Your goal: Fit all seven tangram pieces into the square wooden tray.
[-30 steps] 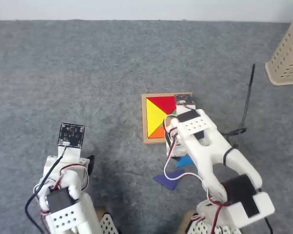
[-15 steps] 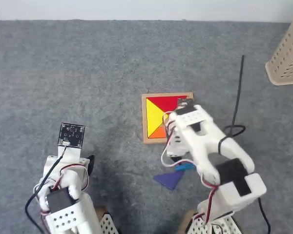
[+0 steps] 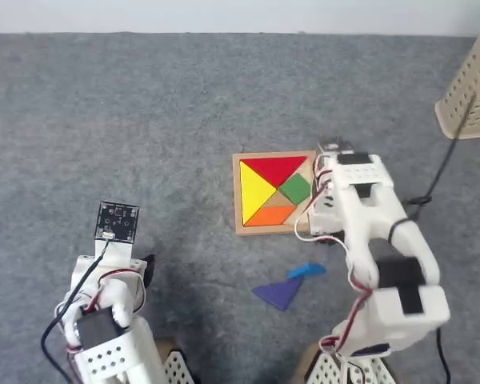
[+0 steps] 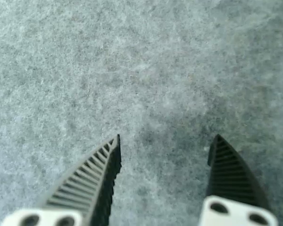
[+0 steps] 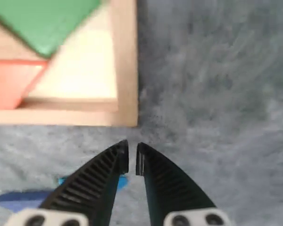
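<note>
The right jaws are all but closed, with only a thin slit between their ribbed black tips, and they hold nothing. They hang over the grey table [image 5: 217,70] just off one corner of the wooden tray [image 5: 127,56], and the blue piece [image 5: 19,197] lies partly hidden behind them. The left jaws stand wide apart with nothing between them, above the same grey pile.

There is one square tray, of pale wood with a raised rim. Four flat, smooth, coloured pieces lie in it: a red triangle [image 3: 270,168], a yellow triangle [image 3: 253,192], a green square [image 3: 296,189] and an orange piece [image 3: 270,215]. Light wooden floor shows between the green square and the rim. Two pieces lie outside on the table, apart from the tray: the blue piece and, just beside it, a purple triangle [image 3: 278,293].

The table is covered with a fuzzy, felt-like grey fabric. Two arms of white plastic stand at its near edge. The right arm [image 3: 368,216] reaches along the tray's side, and the left arm [image 3: 104,320] is well apart from it. A beige perforated basket [image 3: 472,88] sits at the far corner with a thin black cable [image 3: 456,120] crossing before it. A pale wall runs behind the table.
</note>
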`<state>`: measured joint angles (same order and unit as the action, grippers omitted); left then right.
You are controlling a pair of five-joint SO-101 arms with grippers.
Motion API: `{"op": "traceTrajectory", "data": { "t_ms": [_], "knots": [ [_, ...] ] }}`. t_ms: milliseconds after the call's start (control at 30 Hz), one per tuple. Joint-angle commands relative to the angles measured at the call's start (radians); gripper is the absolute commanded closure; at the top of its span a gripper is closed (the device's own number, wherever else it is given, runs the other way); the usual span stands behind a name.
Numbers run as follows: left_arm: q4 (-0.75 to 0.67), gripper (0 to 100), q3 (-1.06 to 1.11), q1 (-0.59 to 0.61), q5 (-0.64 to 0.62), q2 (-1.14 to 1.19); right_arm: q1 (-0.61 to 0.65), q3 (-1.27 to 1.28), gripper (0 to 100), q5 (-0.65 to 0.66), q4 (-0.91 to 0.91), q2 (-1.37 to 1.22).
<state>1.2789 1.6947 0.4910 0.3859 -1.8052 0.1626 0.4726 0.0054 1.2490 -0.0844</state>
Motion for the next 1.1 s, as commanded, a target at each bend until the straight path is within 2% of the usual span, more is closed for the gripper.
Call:
{"op": "traceTrajectory", "data": {
  "t_ms": [0, 67, 133, 233, 333, 400, 500, 633, 833, 1067],
  "knots": [
    [0.005, 72, -0.008, 0.003, 0.011, -0.015, 0.002, -0.058, 96.0, 0.121, 0.085, 0.189],
    [0.005, 72, -0.008, 0.003, 0.011, -0.015, 0.047, -0.049, 96.0, 0.173, 0.128, 0.254],
    [0.005, 72, -0.008, 0.003, 0.011, -0.015, 0.125, -0.023, 96.0, 0.282, 0.162, 0.312],
    [0.005, 72, -0.008, 0.003, 0.011, -0.015, 0.225, 0.009, 95.9, 0.582, 0.228, 0.375],
    [0.005, 72, -0.008, 0.003, 0.011, -0.015, 0.272, 0.037, 94.7, 0.888, 0.331, 0.4],
    [0.005, 72, -0.008, 0.003, 0.011, -0.015, 0.282, 0.072, 91.3, 0.987, 0.341, 0.406],
    [0.005, 72, -0.008, 0.003, 0.011, -0.015, 0.277, 0.143, 87.1, 1.034, 0.268, 0.406],
    [0.005, 72, -0.008, 0.003, 0.011, -0.015, 0.283, 0.215, 84.3, 1.028, 0.174, 0.406],
    [0.005, 72, -0.008, 0.003, 0.011, -0.015, 0.291, 0.221, 83.9, 0.957, 0.09, 0.395],
    [0.005, 72, -0.008, 0.003, 0.011, -0.015, 0.32, 0.311, 84.2, 0.953, 0.013, 0.395]
  ]
}}
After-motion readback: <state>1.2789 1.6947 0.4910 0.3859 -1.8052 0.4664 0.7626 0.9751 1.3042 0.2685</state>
